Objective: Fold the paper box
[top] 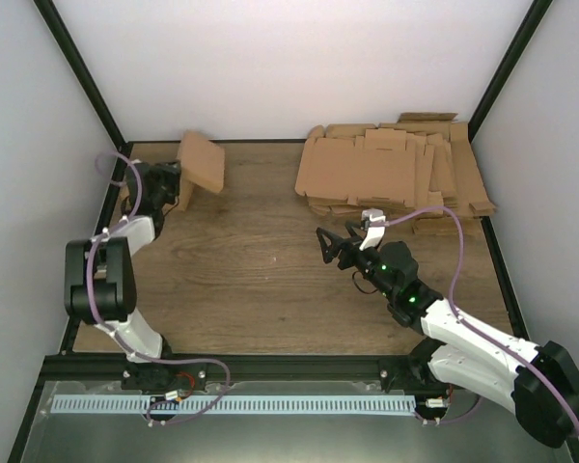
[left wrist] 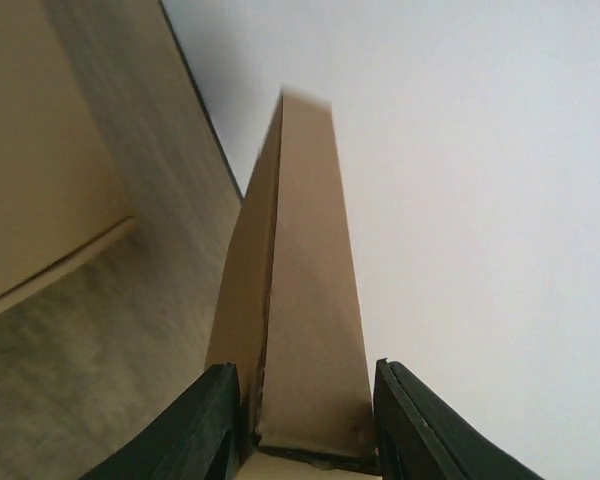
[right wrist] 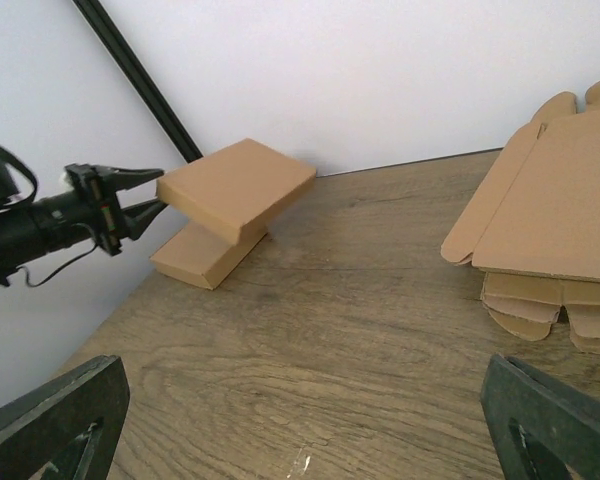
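My left gripper (top: 170,179) is shut on one edge of a folded brown paper box (top: 203,161) and holds it tilted above the table at the far left. In the left wrist view the box (left wrist: 305,300) stands between the two black fingers (left wrist: 205,420). The right wrist view shows the held box (right wrist: 238,186) and the left gripper (right wrist: 145,200) at its end. A second folded box (right wrist: 202,255) lies on the table right under it, also seen in the top view (top: 185,196). My right gripper (top: 322,244) is open and empty over the middle of the table, pointing left (right wrist: 300,425).
A stack of flat unfolded cardboard blanks (top: 391,174) lies at the back right, also visible in the right wrist view (right wrist: 550,225). Black frame posts (top: 77,77) and white walls enclose the wooden table (top: 261,260).
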Robot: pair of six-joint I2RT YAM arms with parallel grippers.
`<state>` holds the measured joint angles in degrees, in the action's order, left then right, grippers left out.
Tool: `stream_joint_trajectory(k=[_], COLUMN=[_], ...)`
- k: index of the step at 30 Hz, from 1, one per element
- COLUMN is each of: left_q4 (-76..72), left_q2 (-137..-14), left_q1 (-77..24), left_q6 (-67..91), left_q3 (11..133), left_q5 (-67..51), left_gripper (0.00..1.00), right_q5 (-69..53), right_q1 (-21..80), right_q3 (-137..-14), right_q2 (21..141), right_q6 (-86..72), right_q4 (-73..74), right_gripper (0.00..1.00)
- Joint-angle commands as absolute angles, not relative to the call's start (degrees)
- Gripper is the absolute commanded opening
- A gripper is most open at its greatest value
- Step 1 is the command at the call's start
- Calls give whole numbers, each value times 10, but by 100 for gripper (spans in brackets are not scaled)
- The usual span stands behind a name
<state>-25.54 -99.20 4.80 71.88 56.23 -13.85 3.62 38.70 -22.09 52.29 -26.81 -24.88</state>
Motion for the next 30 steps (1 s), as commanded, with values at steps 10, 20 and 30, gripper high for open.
stream_joint_trajectory(k=[10,20,30], left_q4=[-185,167,391], left_q2=[-889,-1006,-1164], left_q1=[52,54,69], left_q6=[686,318,119], left_q3=[493,735,936], left_q5=[-102,-72,-159], left_gripper=[43,89,88], right_q5=[30,17,-2], right_q1=[382,383,382], right_q3=[-226,-240,-242], right_q2=[518,526,508], right_q6=[-269,-267,-272], right_q4=[-249,-235,-229], right_gripper=[100,100,100])
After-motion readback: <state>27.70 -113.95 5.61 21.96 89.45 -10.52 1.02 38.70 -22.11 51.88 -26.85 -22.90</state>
